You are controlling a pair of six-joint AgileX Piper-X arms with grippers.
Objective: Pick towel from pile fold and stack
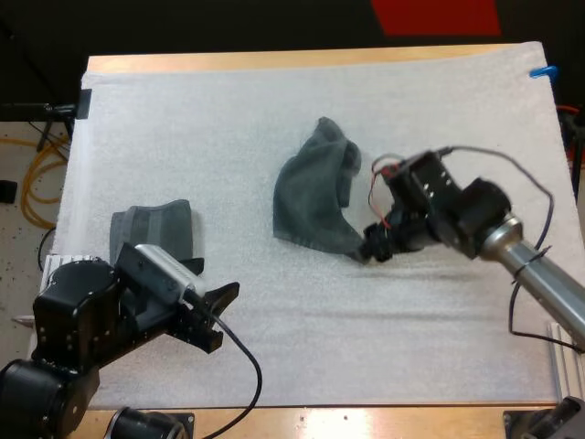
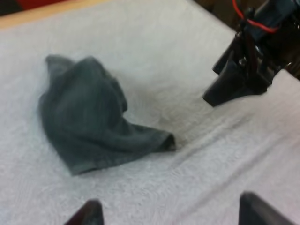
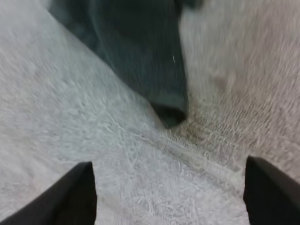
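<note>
- Right pincer (image 1: 375, 247) is spread wide with nothing in it. Its fingers (image 3: 75, 197) stand apart over the white mat (image 1: 228, 119), well above the near right corner of the crumpled towel (image 1: 315, 197).
- From the right wrist view, that corner points toward the gap between the fingers. It lies ahead of them, untouched.
- From the left wrist view I also see the right pincer clear of the cloth, with its tips tilted down toward the mat.
- Left pincer (image 1: 218, 318) is open and empty too, fingers (image 2: 89, 213) well spread. It hangs over the near left part of the mat, aimed across at the crumpled towel and well apart from it.
- The crumpled towel sits near the middle of the mat. It is heaped toward its far end, and a flatter flap spreads toward me and tapers to the corner by the right pincer.
- A second towel (image 1: 151, 229) lies flatter near the mat's left edge, just beyond the left arm, which covers its near edge. I cannot tell how it is folded.
- Bare mat runs between the two towels, across the whole far strip and along the near side between the arms. That gives me open room on every side of the crumpled towel except where the right pincer stands.
- The wooden worktop (image 1: 274, 60) shows as a narrow band past the mat's far edge and again along the near edge.
</note>
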